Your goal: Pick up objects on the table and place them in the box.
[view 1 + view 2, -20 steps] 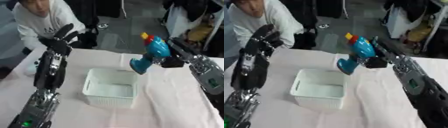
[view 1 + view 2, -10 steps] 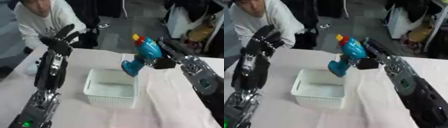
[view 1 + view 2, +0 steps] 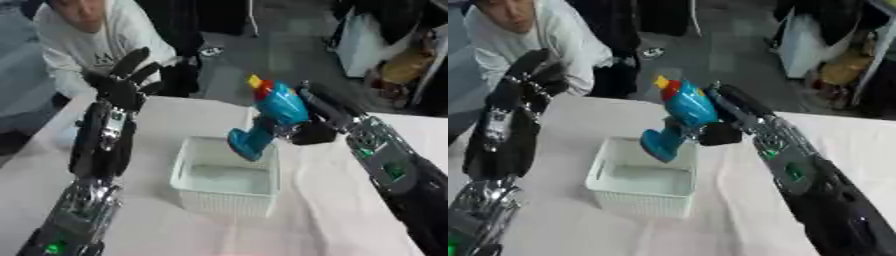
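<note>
The robot's black-and-silver left hand [image 3: 122,85] is raised at the left over the table's far edge, fingers spread and straight, holding nothing; its arm runs down toward the lower left corner. Just right of it, a white rectangular plastic basket with ribbed walls [image 3: 197,186] sits on the table with nothing visible inside and nothing blocking its open top. Above the basket's far right corner hangs a blue plastic toy drill with a red and yellow tip [image 3: 273,116], tilted, its handle pointing down toward the basket and its tip up and away. The robot's right hand [image 3: 315,122] has its fingers curled round the toy's body, and its arm reaches in from the lower right. The table wears a pale pinkish-white cloth [image 3: 332,220], slightly creased. Beyond the far edge lies a dark floor with blurred clutter at the upper right
</note>
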{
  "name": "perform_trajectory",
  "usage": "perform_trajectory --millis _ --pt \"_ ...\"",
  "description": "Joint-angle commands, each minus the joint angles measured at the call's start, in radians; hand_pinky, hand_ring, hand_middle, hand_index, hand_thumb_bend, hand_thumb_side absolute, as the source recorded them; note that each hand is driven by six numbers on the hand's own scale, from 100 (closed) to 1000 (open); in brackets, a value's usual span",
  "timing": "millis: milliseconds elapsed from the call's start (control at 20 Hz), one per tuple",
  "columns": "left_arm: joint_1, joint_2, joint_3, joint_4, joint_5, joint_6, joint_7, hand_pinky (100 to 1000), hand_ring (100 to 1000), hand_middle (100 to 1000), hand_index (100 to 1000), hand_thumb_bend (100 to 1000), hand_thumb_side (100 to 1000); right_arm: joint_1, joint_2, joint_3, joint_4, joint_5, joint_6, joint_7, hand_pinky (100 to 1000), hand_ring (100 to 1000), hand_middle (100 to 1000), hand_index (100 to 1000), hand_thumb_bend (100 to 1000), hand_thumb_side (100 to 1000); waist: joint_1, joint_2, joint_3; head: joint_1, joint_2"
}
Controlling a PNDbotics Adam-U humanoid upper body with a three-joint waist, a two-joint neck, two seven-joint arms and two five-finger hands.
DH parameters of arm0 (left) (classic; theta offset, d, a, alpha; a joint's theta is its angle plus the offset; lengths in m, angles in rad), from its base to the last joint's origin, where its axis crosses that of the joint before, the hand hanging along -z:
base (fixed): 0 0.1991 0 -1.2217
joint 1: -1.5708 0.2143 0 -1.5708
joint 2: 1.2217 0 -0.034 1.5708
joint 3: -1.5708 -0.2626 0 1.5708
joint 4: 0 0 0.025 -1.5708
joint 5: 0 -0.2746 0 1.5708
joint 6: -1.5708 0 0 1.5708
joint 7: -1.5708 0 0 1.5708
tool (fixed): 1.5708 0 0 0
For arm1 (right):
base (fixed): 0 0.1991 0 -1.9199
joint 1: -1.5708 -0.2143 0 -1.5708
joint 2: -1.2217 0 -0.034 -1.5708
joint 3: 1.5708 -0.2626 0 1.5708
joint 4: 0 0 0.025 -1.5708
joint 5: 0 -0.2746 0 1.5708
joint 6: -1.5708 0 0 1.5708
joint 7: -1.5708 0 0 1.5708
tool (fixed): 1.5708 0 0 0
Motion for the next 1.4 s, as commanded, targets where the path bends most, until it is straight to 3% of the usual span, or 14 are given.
perform_trajectory --millis 50,700,900,950,1000,1050,1100,1150,1200,1250,1300,1350,1400 --pt "-0.020 0.001 0.000 -0.021 0.006 -0.001 -0.003 854 929 951 959 326 820 -0.028 0.002 -0.001 -0.005 0.010 0.000 0.001 100 100 100 369 100 621 0.002 -0.012 0.004 0.009 -0.012" --pt "-0.027 -0.004 -0.005 -0.023 0.011 -0.001 -0.007 854 929 951 958 326 821 -0.023 0.008 -0.011 0.035 0.041 -0.007 0.005 100 100 100 373 100 630 0.001 -0.008 0.014 0.011 -0.015" --pt "-0.028 -0.005 -0.006 -0.023 0.011 0.000 -0.008 854 929 951 958 327 821 -0.024 0.008 -0.013 0.041 0.061 -0.013 -0.007 100 100 100 397 100 682 0.000 -0.007 0.017 0.012 -0.015" --pt "-0.029 -0.005 -0.006 -0.023 0.011 0.000 -0.008 854 929 951 958 328 820 -0.024 0.008 -0.015 0.040 0.070 -0.019 -0.018 100 100 202 472 100 724 0.000 -0.007 0.018 0.012 -0.014" --pt "-0.030 -0.006 -0.006 -0.023 0.012 -0.001 -0.009 854 929 951 958 327 820 -0.023 0.008 -0.015 0.039 0.078 -0.026 -0.032 100 100 186 461 100 715 -0.001 -0.006 0.018 0.013 -0.014" --pt "-0.030 -0.006 -0.006 -0.024 0.012 0.000 -0.009 854 929 951 958 328 821 -0.022 0.008 -0.015 0.040 0.083 -0.035 -0.043 100 186 352 561 100 792 -0.001 -0.006 0.019 0.014 -0.014" --pt "-0.031 -0.006 -0.007 -0.023 0.012 0.000 -0.010 854 929 951 958 328 820 -0.021 0.008 -0.013 0.041 0.091 -0.045 -0.049 100 173 337 552 100 792 -0.001 -0.006 0.019 0.014 -0.014" --pt "-0.031 -0.006 -0.007 -0.023 0.012 0.000 -0.010 854 929 951 957 328 820 -0.021 0.009 -0.013 0.044 0.096 -0.054 -0.052 100 299 465 628 100 816 -0.002 -0.006 0.019 0.015 -0.013" --pt "-0.031 -0.006 -0.008 -0.023 0.013 0.000 -0.011 854 929 951 957 328 820 -0.020 0.010 -0.012 0.046 0.098 -0.062 -0.051 100 289 457 623 100 812 -0.002 -0.006 0.020 0.015 -0.012" --pt "-0.032 -0.006 -0.008 -0.023 0.013 0.000 -0.012 854 929 951 957 328 820 -0.020 0.011 -0.013 0.049 0.098 -0.069 -0.051 100 379 524 667 100 836 -0.002 -0.006 0.020 0.015 -0.011" --pt "-0.032 -0.006 -0.009 -0.023 0.013 0.000 -0.012 854 929 951 957 328 821 -0.020 0.011 -0.014 0.051 0.099 -0.074 -0.052 100 360 511 659 100 832 -0.002 -0.006 0.020 0.015 -0.011" --pt "-0.032 -0.006 -0.009 -0.023 0.013 -0.001 -0.012 854 929 951 958 331 821 -0.020 0.012 -0.014 0.053 0.099 -0.078 -0.053 100 455 582 697 100 862 -0.002 -0.006 0.020 0.015 -0.011" --pt "-0.032 -0.006 -0.009 -0.023 0.014 -0.001 -0.012 854 929 951 958 331 821 -0.020 0.012 -0.014 0.055 0.100 -0.083 -0.053 100 455 582 697 100 862 -0.002 -0.006 0.020 0.016 -0.011"
